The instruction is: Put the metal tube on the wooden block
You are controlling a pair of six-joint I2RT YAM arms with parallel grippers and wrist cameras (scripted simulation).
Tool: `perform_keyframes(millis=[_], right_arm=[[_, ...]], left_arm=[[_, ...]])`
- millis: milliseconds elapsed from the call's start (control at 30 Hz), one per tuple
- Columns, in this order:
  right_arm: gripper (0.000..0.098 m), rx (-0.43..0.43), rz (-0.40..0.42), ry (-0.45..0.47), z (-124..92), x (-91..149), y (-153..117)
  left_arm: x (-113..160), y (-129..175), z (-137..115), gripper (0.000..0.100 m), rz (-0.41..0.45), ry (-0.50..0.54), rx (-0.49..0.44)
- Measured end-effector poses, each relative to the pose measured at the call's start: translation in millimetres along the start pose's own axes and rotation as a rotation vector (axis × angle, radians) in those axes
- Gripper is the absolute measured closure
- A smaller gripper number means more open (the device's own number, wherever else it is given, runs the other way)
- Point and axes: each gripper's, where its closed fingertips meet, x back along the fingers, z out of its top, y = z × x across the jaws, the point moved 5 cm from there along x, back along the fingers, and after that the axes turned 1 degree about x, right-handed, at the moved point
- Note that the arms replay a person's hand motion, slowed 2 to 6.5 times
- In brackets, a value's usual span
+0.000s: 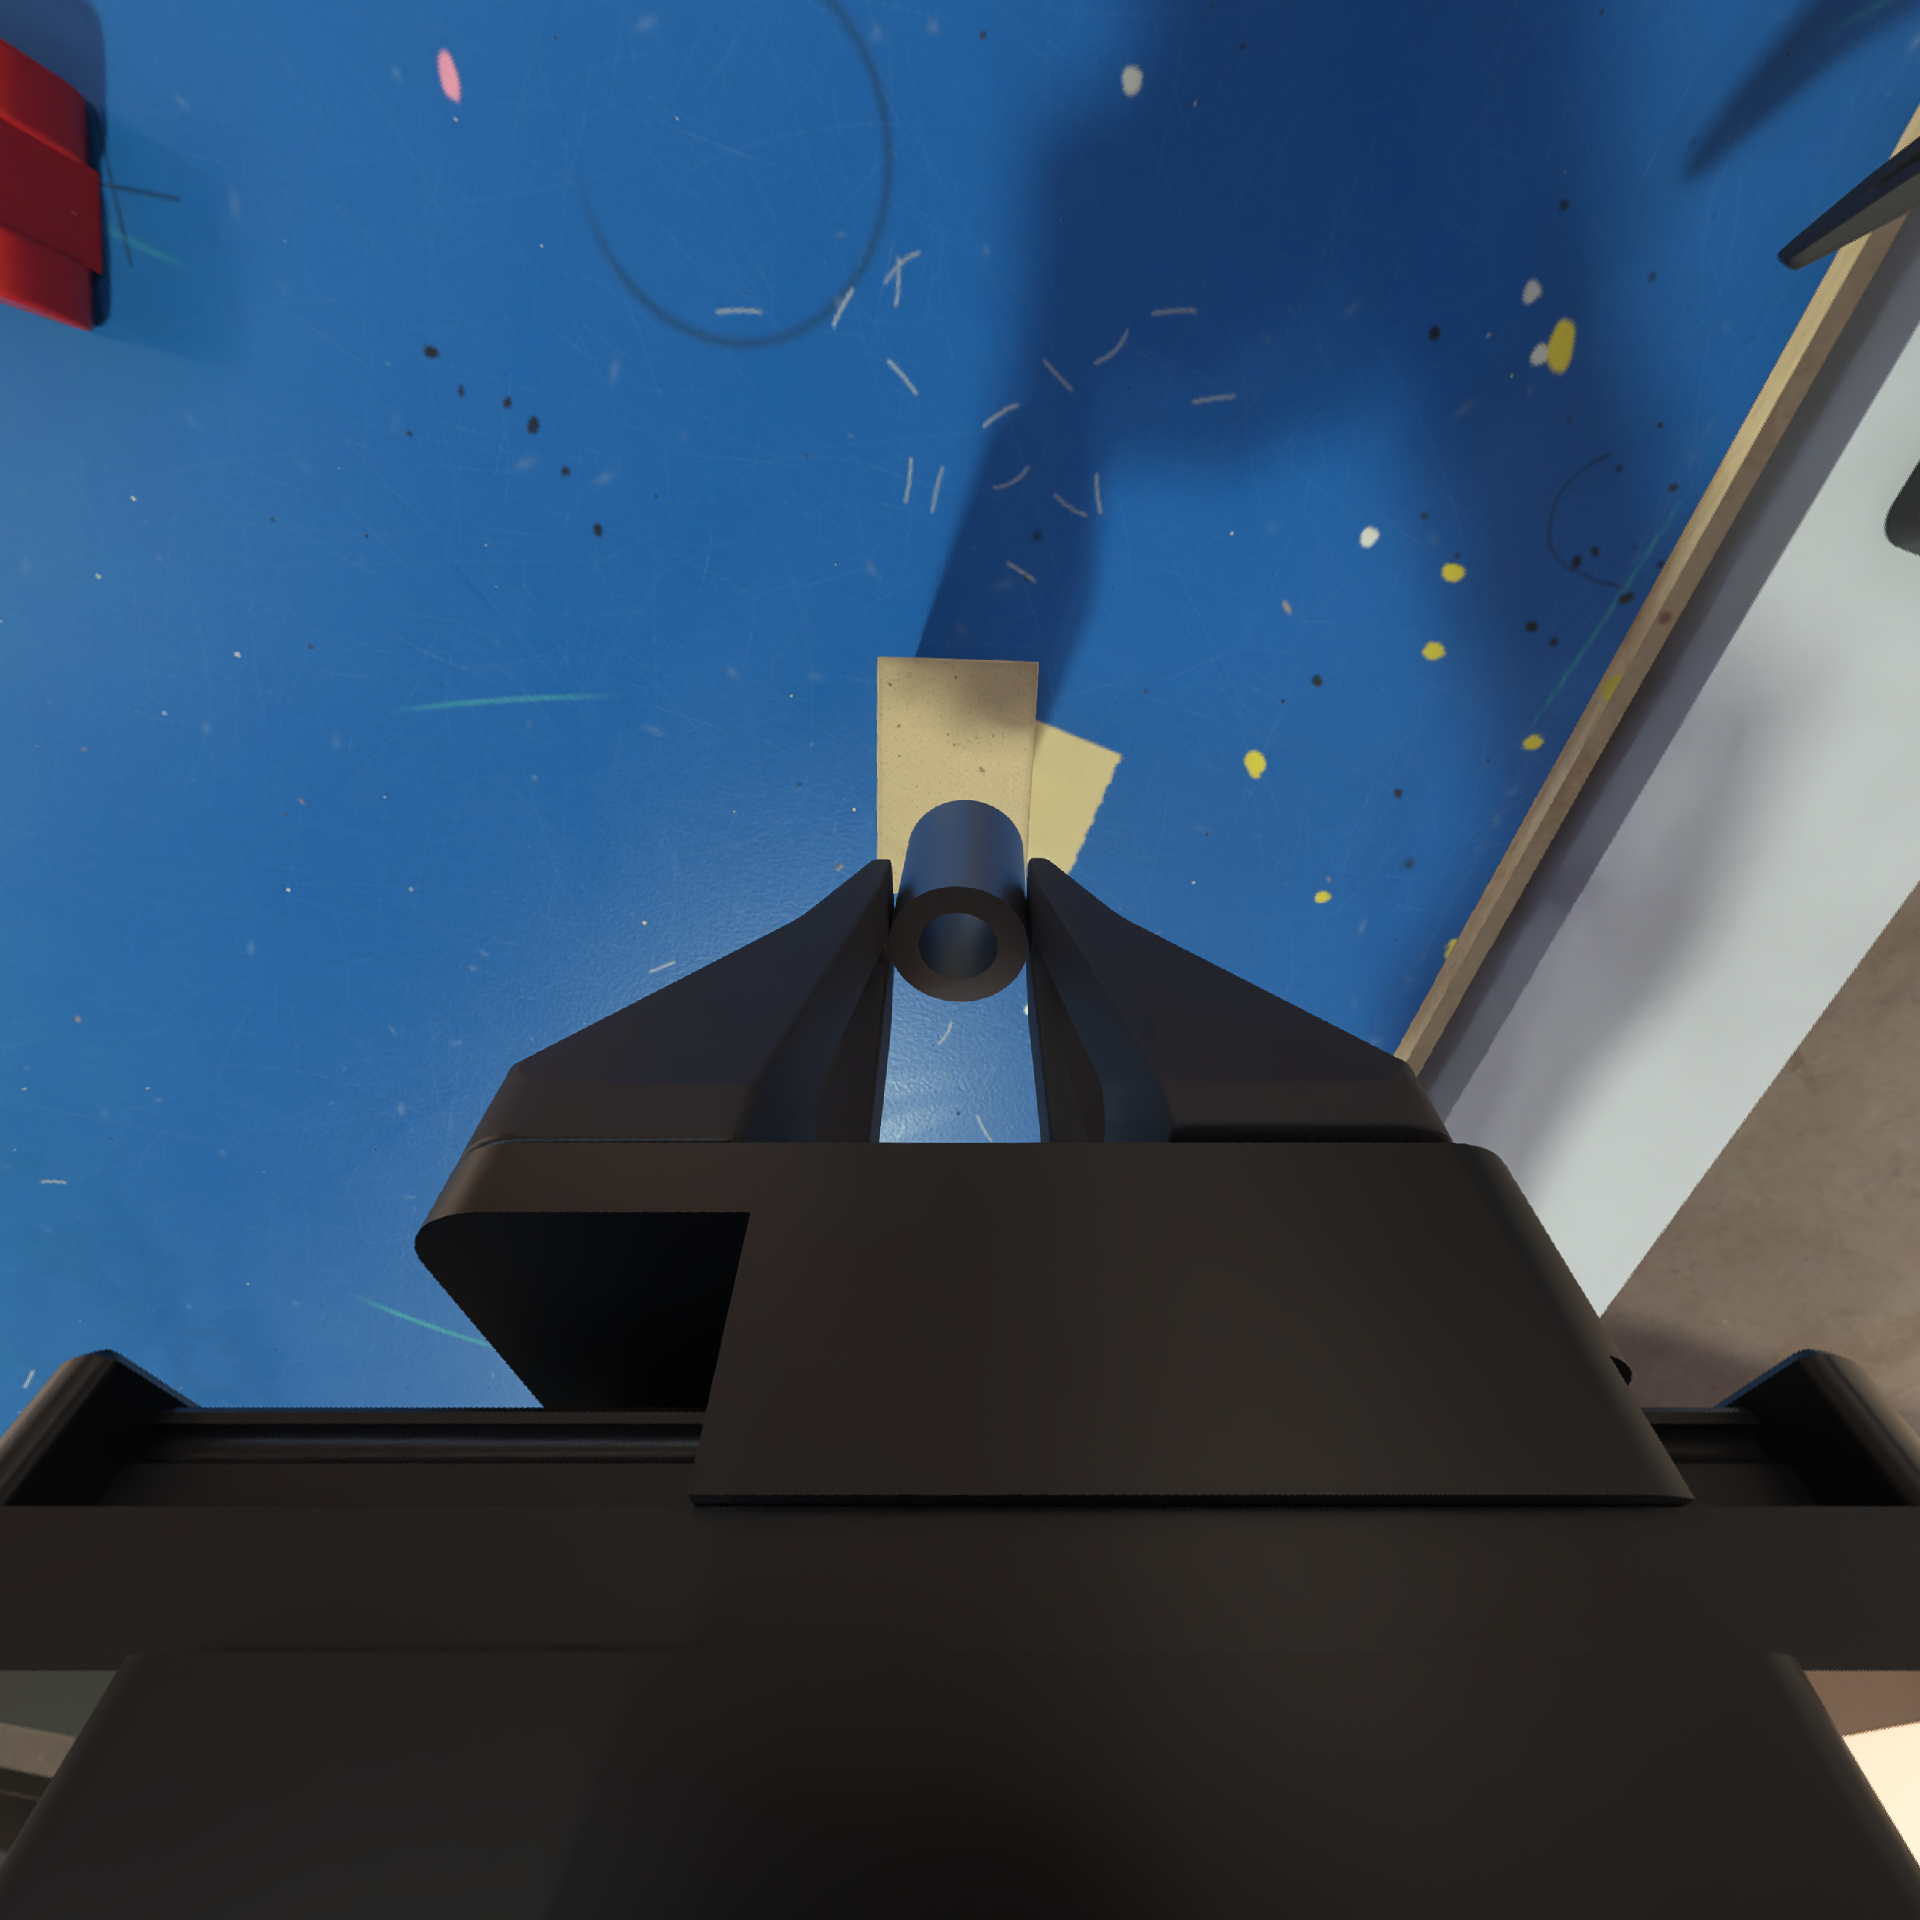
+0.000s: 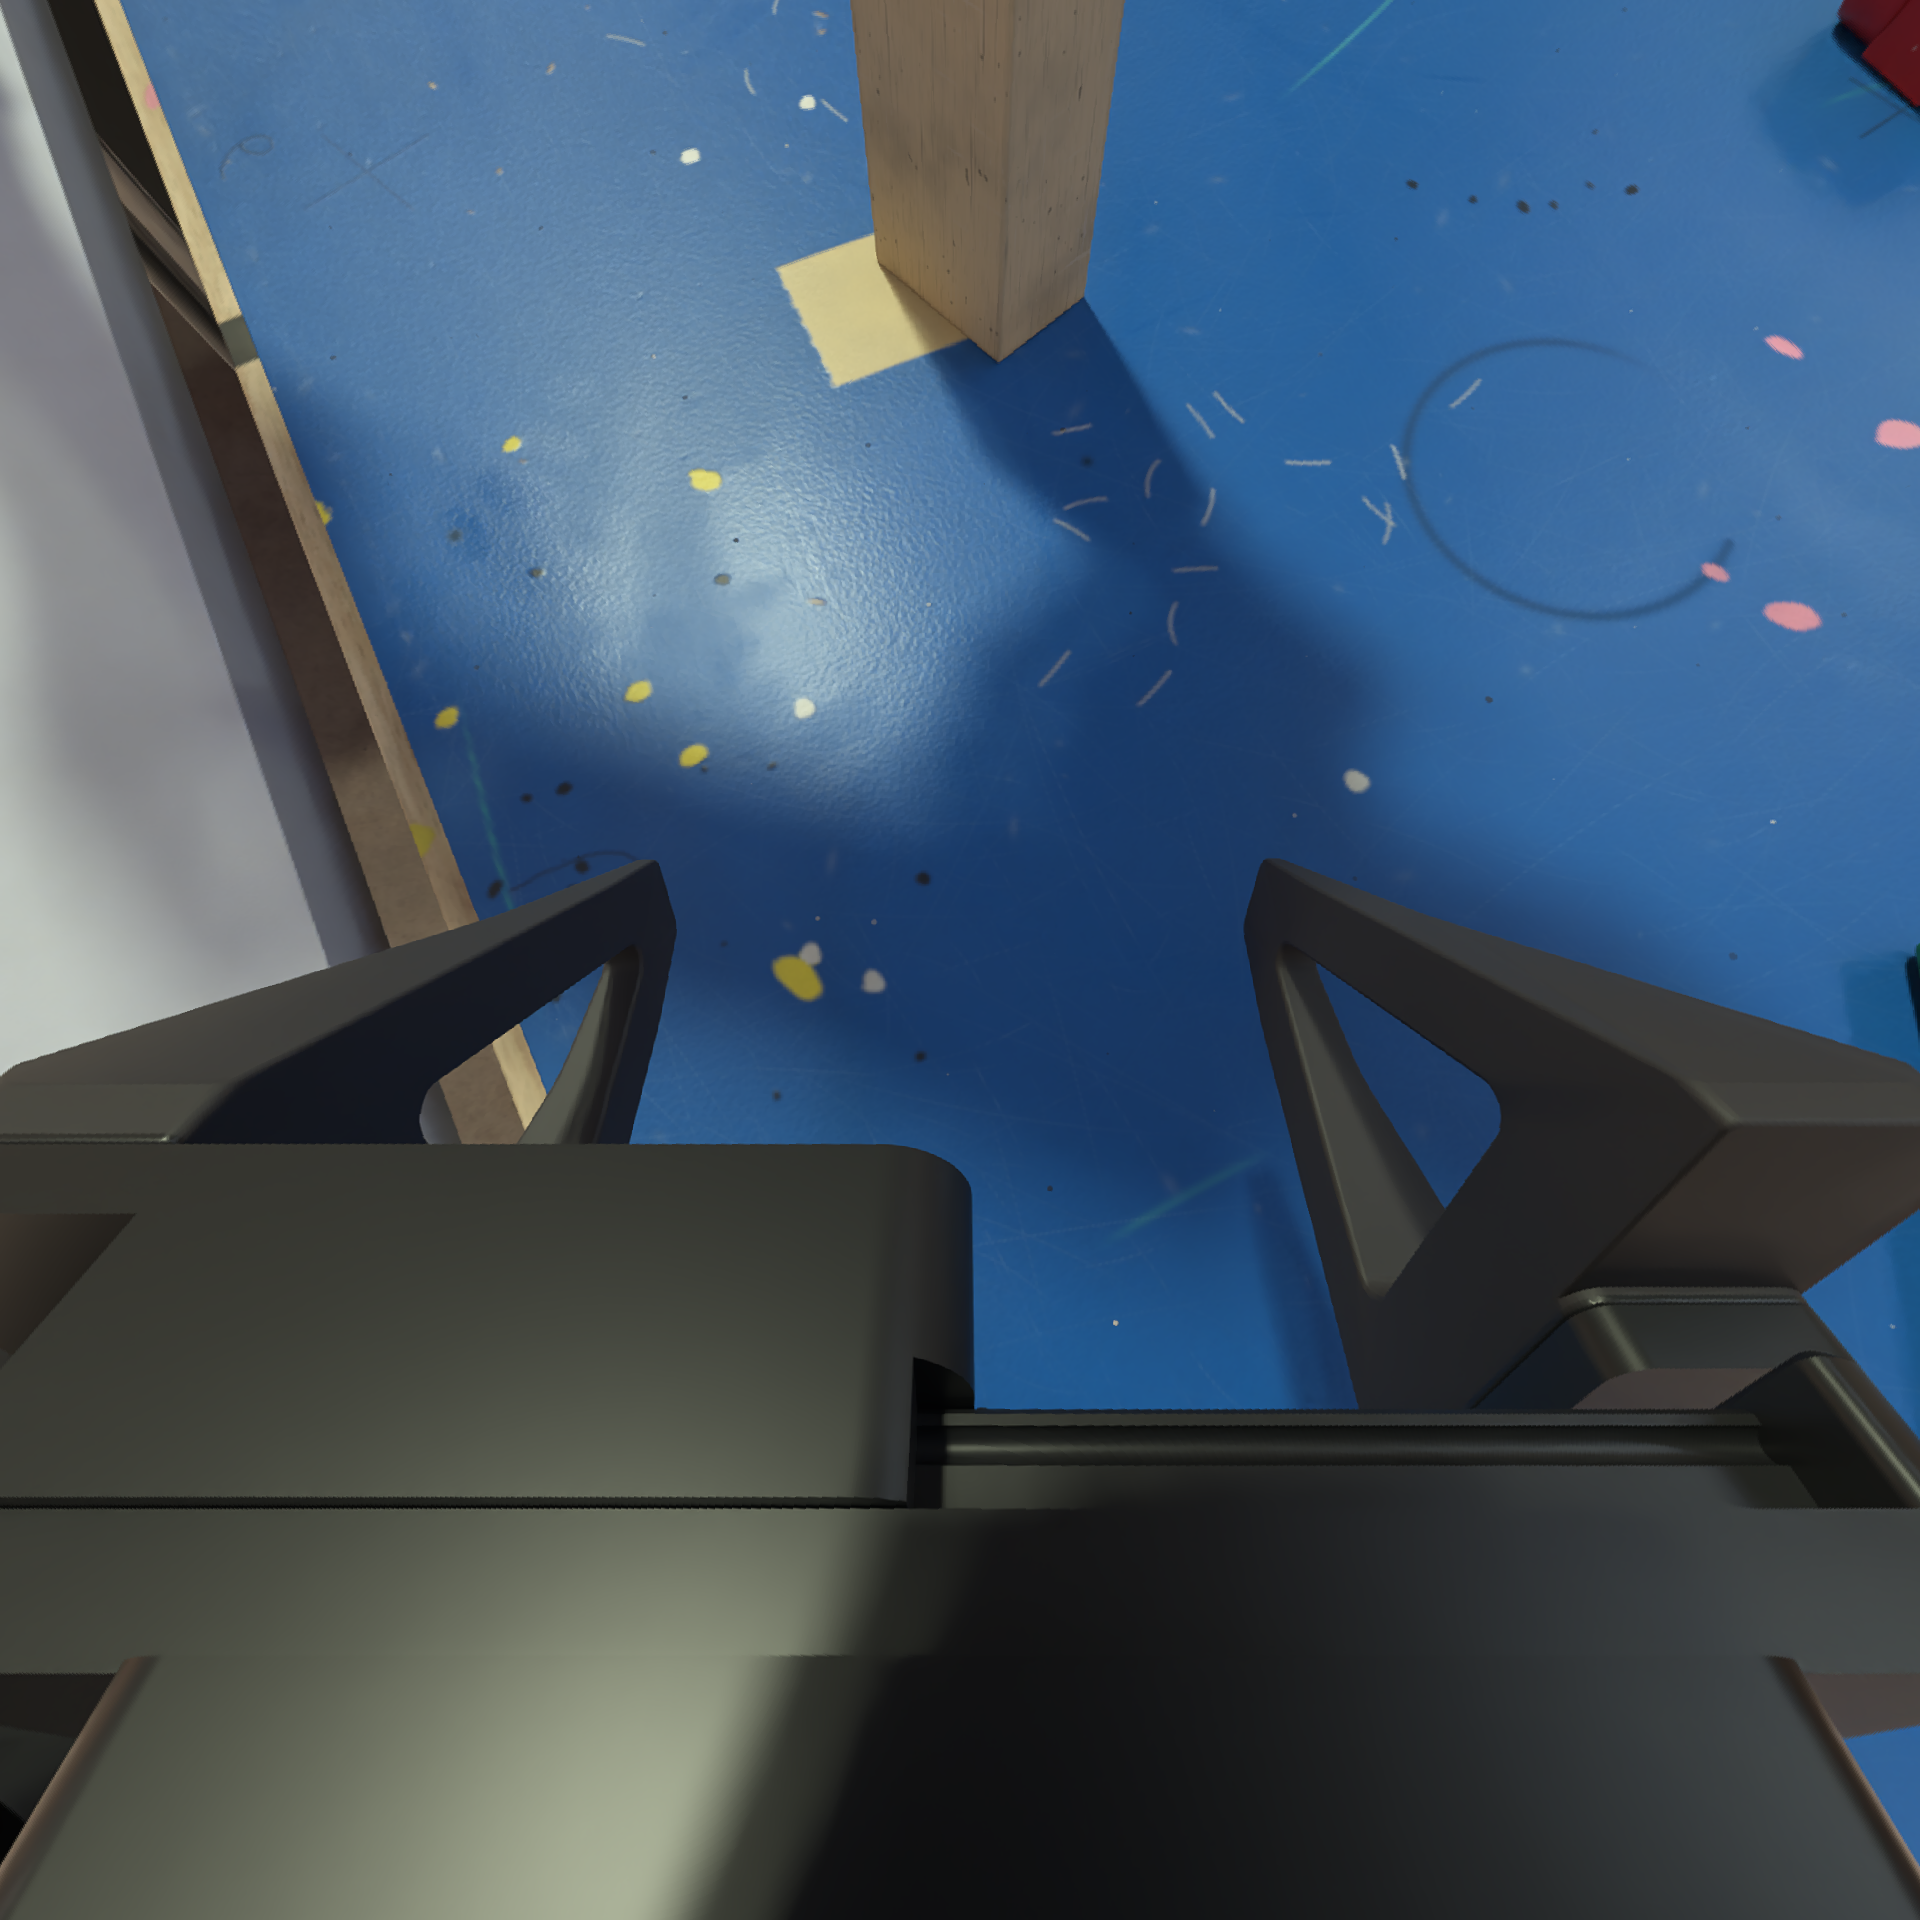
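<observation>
While you are looking down through the left wrist view, your left gripper [image 1: 958,883] is squeezing the metal tube [image 1: 958,914] between its two black fingers [image 1: 831,956]. One finger is pressing on each side of the tube, right near the tips, and the tube is poking out past them a little. You are seeing the tube's open round end facing the camera, with the dark hole in the middle. Straight beyond the tube, the top of the wooden block [image 1: 951,738] is showing as a pale rectangle, and the tube is lining up over its near edge; you cannot tell if the tube is touching the block. A yellowish patch [image 1: 1075,784] is lying flat on the blue table [image 1: 416,727] next to the block. A red thing [image 1: 47,197] is sitting far off in the top left corner. In the right wrist view, your right gripper [image 2: 961,894] is hanging over the blue table with its fingers spread wide apart and nothing between them. The wooden block [image 2: 987,166] is standing tall farther ahead of it, well apart from those fingers, with the yellowish patch [image 2: 852,312] at its foot. A wooden edge strip [image 2: 312,582] is running along the left side of the table.
</observation>
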Motion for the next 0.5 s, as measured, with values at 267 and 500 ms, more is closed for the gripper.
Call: perform_keyframes(millis=[267,500], right_arm=[[0.0039,0.004,-0.002,0.003,-0.2,1.6,-1.1],[0.0039,0.003,-0.009,0.003,-1.6,4.4,0.3]], left_arm=[[-16.4,-0.1,4.7,0.079,0.000,-0.074,-0.012],[-25.7,-0.8,4.8,0.079,0.007,-0.126,-0.028]])
